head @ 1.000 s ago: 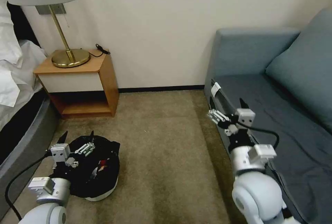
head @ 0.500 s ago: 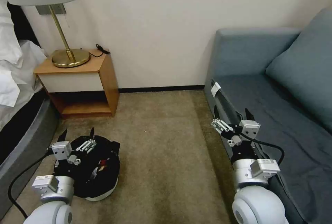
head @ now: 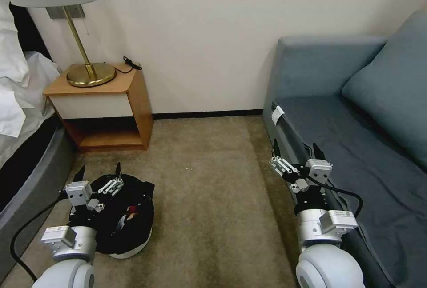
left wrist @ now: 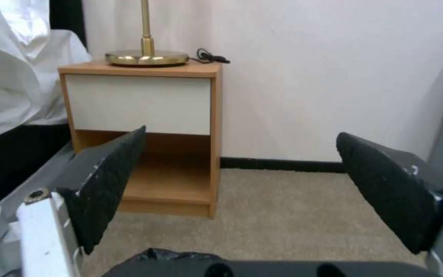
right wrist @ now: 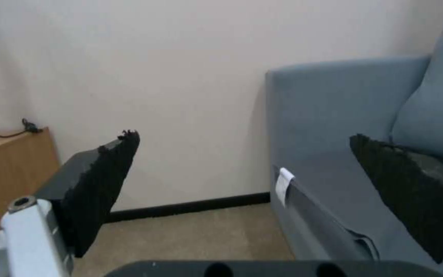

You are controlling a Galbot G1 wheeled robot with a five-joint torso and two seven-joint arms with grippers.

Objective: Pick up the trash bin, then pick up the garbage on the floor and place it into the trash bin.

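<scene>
Far left: white bedding [head: 13, 88] and the dark bed frame [head: 31, 177]. Beside these, a wooden nightstand [head: 104, 108] carrying a brass lamp [head: 89, 72] and a black cord [head: 130, 63] at the back corner of the top.

Low on the left, on the beige carpet [head: 209, 199]: the trash bin [head: 129, 246], white, lined with a crinkled black bag [head: 133, 199] folded over the rim. Directly over the bin's near-left rim, the left gripper [head: 98, 174], fingers spread wide apart, holding nothing, tips pointing toward the nightstand and wall. Inside the bag, just beside that gripper toward the middle of the floor, a glimpse of red litter [head: 132, 211]; what else lies in there cannot be told. From the left wrist, both black pads [left wrist: 111, 184] wide apart with only carpet and nightstand between them, and a fold of black bag at the near edge.

Middle: bare carpet up to the dark baseboard [head: 207, 113] and the cream wall [head: 200, 34].

Right: the right gripper [head: 296, 149], well apart from the bin, raised at the front edge of the grey-blue sofa [head: 356, 146], fingers likewise wide open and empty. A white tag [head: 277, 114] on the sofa's front edge beyond the gripper, and a cushion [head: 391, 88] against the backrest.
</scene>
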